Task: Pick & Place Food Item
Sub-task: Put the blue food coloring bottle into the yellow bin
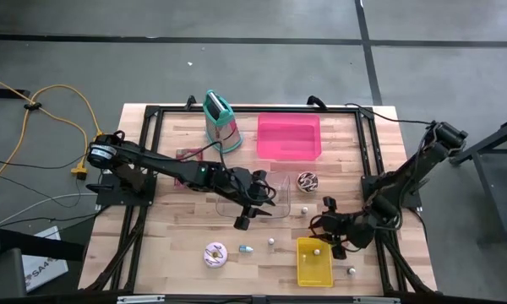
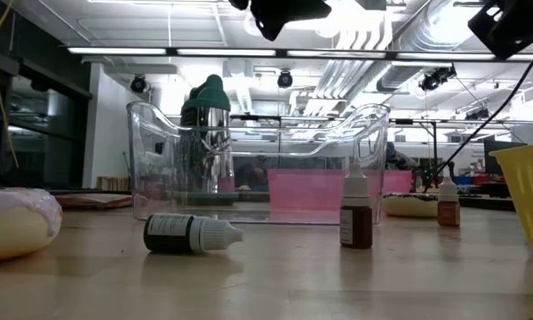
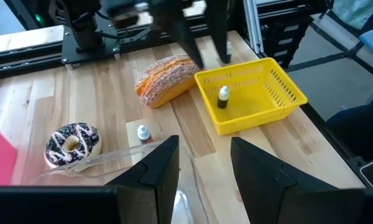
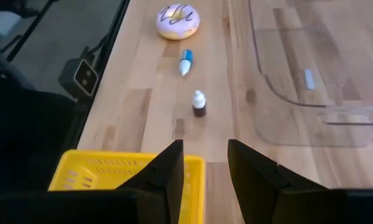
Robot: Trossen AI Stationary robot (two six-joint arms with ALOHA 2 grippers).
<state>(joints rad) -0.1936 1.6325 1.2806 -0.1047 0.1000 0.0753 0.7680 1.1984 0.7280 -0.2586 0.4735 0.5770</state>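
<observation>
Wooden table (image 1: 177,253); clear bin (image 2: 258,169) blurs pink tub (image 2: 311,191) behind.

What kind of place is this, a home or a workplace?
Most likely a robotics lab or workshop. A wooden workbench stands on a bare concrete floor, exposed ceiling ducts with strip lights run overhead, and toy food, like a pink donut, lies staged.

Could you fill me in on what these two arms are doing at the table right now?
Neither arm holds any food yet. The left pincer hovers open and empty over the clear tub at the table's middle. The right pincer hangs open beside the yellow basket, which holds one small dropper bottle. The pink-iced donut, chocolate donut and sandwich lie untouched on the wood.
</observation>
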